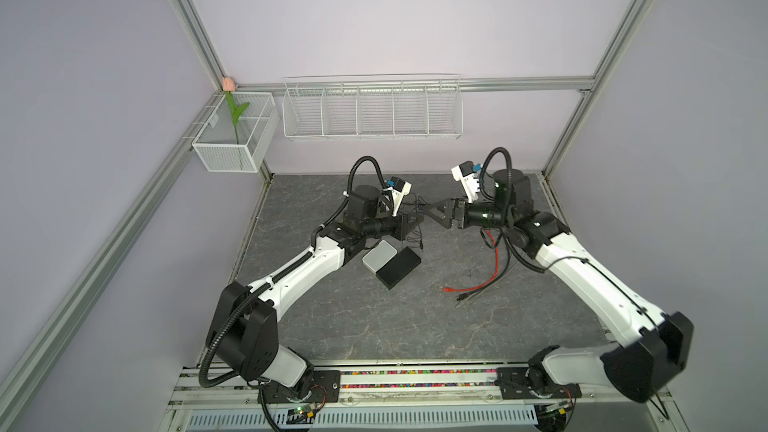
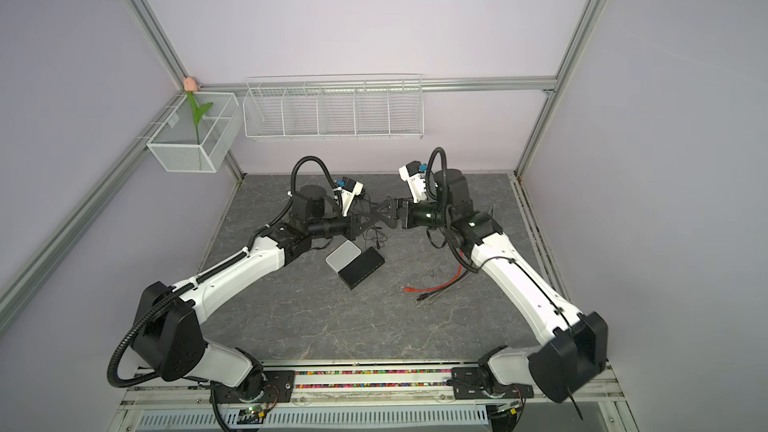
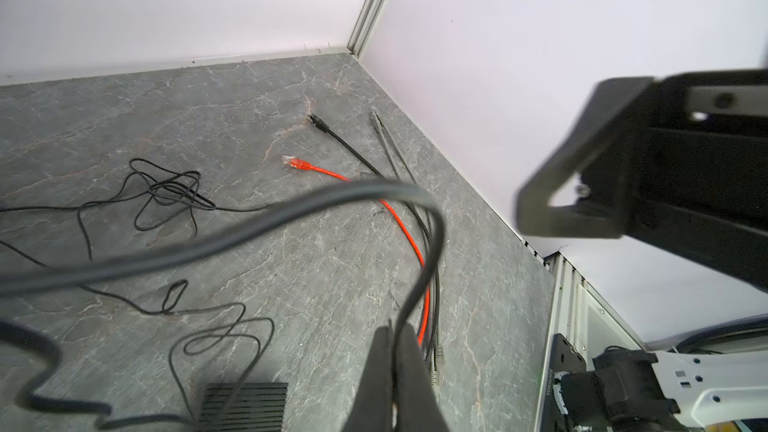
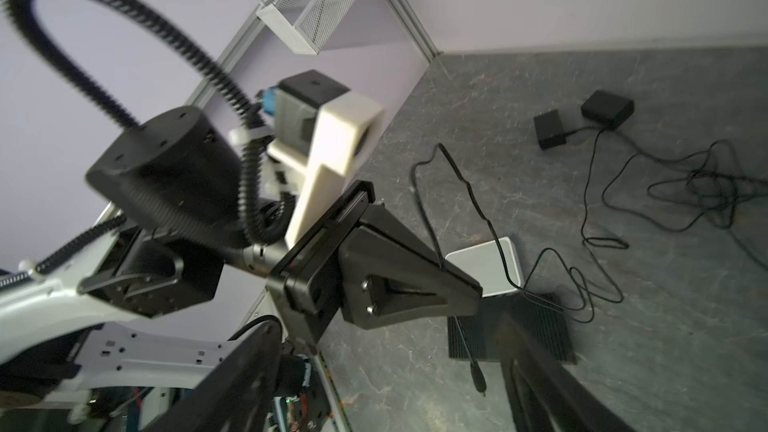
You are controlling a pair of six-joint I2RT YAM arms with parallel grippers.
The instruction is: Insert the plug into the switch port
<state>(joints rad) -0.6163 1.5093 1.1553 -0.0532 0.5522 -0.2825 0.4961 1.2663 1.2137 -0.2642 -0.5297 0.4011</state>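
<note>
Left gripper (image 3: 392, 334) pinches the cable (image 4: 461, 334), plug (image 4: 478, 380) dangling tip-down; in a top view the black switch (image 1: 399, 270) lies just below it. Right gripper (image 1: 436, 214) gapes wide, empty.

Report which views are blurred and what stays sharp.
Left wrist view: the near cable and left gripper are out of focus; the orange cable is sharp. Right wrist view: the near right gripper fingers are blurred. In both top views: sharp, evenly lit, no glare.
</note>
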